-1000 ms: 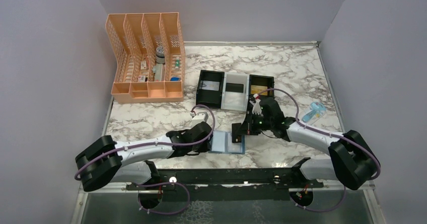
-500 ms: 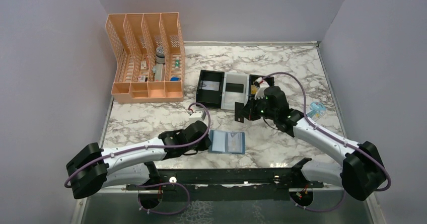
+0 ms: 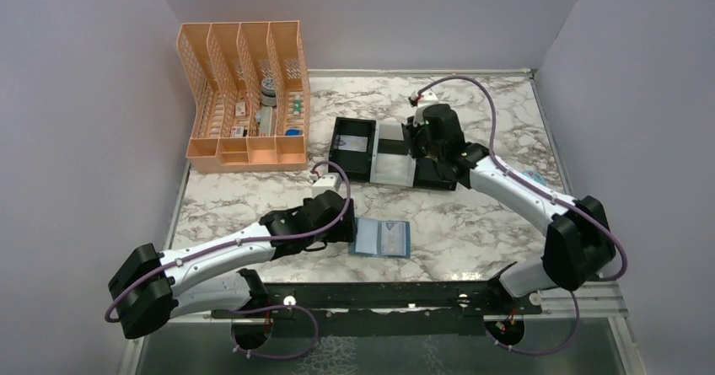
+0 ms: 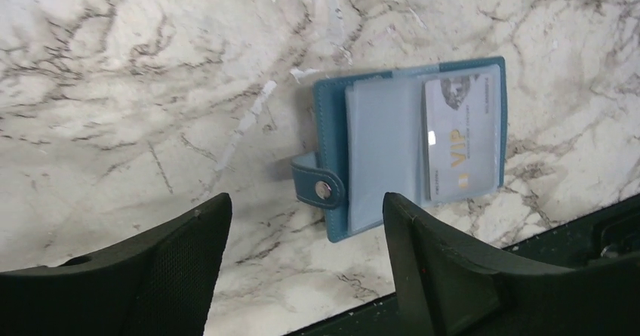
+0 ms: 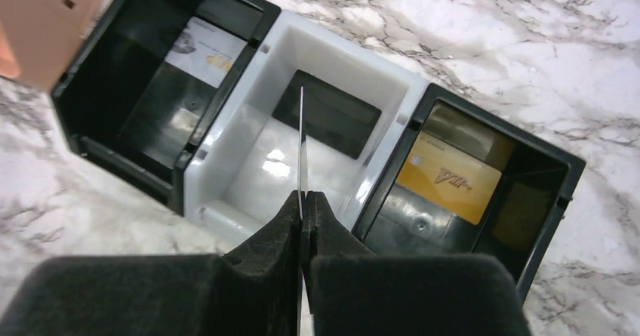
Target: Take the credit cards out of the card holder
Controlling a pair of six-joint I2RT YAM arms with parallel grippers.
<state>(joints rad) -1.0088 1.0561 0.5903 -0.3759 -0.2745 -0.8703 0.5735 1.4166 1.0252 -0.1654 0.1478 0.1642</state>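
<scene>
1. The right gripper (image 5: 302, 200) is pinched flat on a thin card (image 5: 301, 140). It holds the card on edge directly above the white middle compartment of the tray (image 5: 260, 181). Seen edge-on, the card's colour cannot be told.
2. Three cards lie flat inside the tray: a black card (image 5: 326, 113) in the middle compartment, a silver card (image 5: 206, 51) in the left one and a gold card (image 5: 449, 177) in the right one.
3. The card holder (image 4: 381, 151) lies open on the marble on the tray's near side, apart from it, with a silver VIP card (image 4: 462, 136) tucked in its pocket.
4. The left gripper (image 4: 306, 215) hangs low, also on the tray's near side, with its jaws spread wide and empty.
5. The cards look light, stiff and slick. I'd pinch the tucked one across its faces at an exposed edge and draw it straight out. The holder looks soft and light, so it would likely slide unless pinned
</scene>
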